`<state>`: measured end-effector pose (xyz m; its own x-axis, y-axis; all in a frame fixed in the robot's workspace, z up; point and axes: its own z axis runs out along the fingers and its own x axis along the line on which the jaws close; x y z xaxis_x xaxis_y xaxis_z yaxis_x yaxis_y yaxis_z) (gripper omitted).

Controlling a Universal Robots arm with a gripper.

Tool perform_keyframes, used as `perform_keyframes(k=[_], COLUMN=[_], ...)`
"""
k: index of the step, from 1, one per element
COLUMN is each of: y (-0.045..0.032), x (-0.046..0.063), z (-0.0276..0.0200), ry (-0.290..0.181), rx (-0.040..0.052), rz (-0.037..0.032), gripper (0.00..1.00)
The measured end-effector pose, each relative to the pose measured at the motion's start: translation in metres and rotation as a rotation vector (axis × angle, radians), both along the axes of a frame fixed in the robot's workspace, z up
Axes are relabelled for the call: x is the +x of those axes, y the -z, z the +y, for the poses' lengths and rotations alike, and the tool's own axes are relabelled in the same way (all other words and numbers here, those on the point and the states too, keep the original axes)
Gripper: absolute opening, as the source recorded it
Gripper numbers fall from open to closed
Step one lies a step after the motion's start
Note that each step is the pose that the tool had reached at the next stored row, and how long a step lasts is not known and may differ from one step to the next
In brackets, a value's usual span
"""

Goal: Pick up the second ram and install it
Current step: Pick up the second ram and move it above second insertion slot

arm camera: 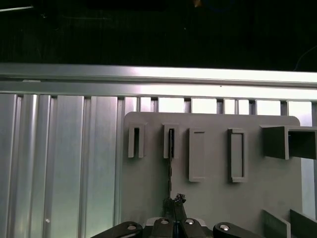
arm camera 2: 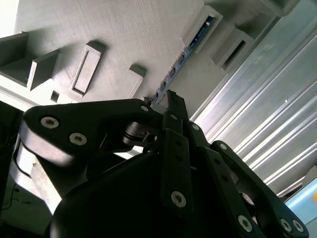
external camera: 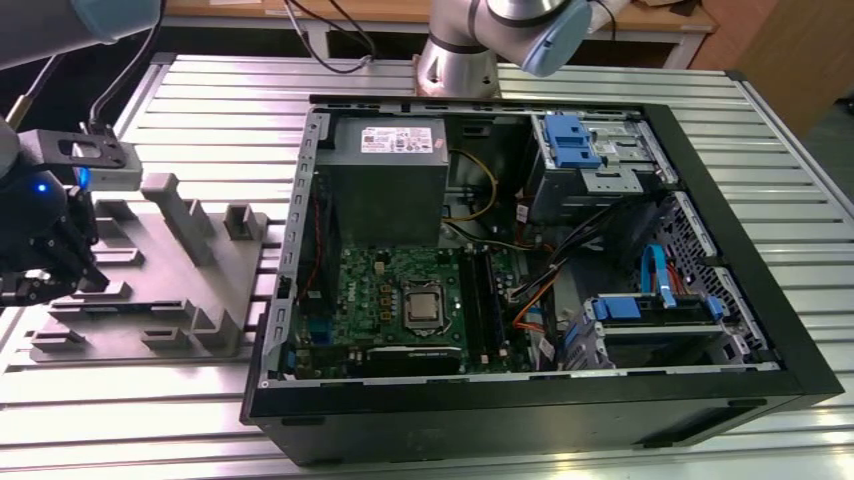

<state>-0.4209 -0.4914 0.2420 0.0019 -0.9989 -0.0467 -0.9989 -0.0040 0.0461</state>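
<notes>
The second ram (arm camera 2: 190, 44) is a thin dark-green stick standing on edge in a slot of the grey fixture (arm camera 2: 124, 29). In the first wrist view the ram (arm camera: 170, 163) runs as a narrow dark line from a slot to my fingers. My gripper (arm camera: 174, 201) is above the fixture with its black fingers closed above the stick. In the second wrist view the gripper (arm camera 2: 166, 99) hovers over the ram, hiding part of it. In the exterior view my gripper (external camera: 60, 275) hangs over the fixture (external camera: 174, 300) at the far left, away from the open computer case (external camera: 747, 330).
The case lies open on the slatted aluminium table (external camera: 200, 100). Inside are the green motherboard (external camera: 400, 300), grey power supply (external camera: 387, 170), blue drive cages (external camera: 567, 140) and loose cables. The fixture carries upright grey posts (external camera: 180, 215) and several empty slots (arm camera: 237, 153).
</notes>
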Motion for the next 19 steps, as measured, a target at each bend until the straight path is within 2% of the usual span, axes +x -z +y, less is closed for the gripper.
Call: perform_keyframes(k=[4, 11, 19], y=[0.0023, 0.0129, 0.0203], x=[-0.001, -0.003, -0.004], z=[0.0, 0.0, 0.0], ry=[0.0, 0.0, 0.0], rx=[0.0, 0.0001, 0.0], rz=[0.0, -0.0001, 0.0], gripper=[0.07, 0.07, 0.07])
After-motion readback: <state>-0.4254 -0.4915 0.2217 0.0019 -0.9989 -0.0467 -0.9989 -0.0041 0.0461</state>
